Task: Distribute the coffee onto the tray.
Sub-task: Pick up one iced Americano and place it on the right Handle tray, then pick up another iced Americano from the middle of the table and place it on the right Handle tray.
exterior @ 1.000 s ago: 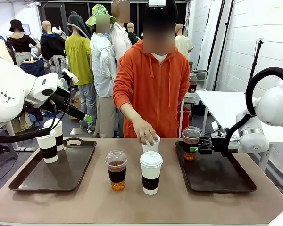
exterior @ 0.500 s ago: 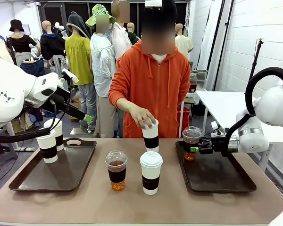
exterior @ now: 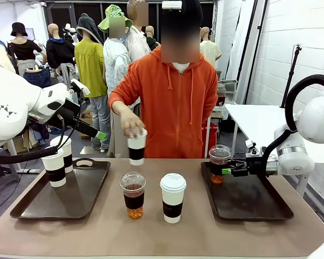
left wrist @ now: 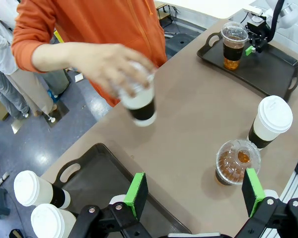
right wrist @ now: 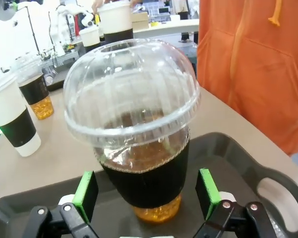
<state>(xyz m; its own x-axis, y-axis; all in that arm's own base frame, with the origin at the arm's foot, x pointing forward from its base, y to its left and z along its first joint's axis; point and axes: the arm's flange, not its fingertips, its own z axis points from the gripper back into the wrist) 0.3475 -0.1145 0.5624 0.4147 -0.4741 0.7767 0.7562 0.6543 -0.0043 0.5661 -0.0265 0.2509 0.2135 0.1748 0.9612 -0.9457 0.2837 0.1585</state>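
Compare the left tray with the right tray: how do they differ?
The left tray carries two paper cups; the right tray carries one clear cup. The paper cups are white and opaque; the clear cup shows brown liquid. Both trays are dark, handled, on the table.

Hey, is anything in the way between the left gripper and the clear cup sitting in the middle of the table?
Nothing visible stands between them: only bare table lies between the open left gripper and the clear cup. The person's hand, holding a paper cup in the air, is close by, so watch it.
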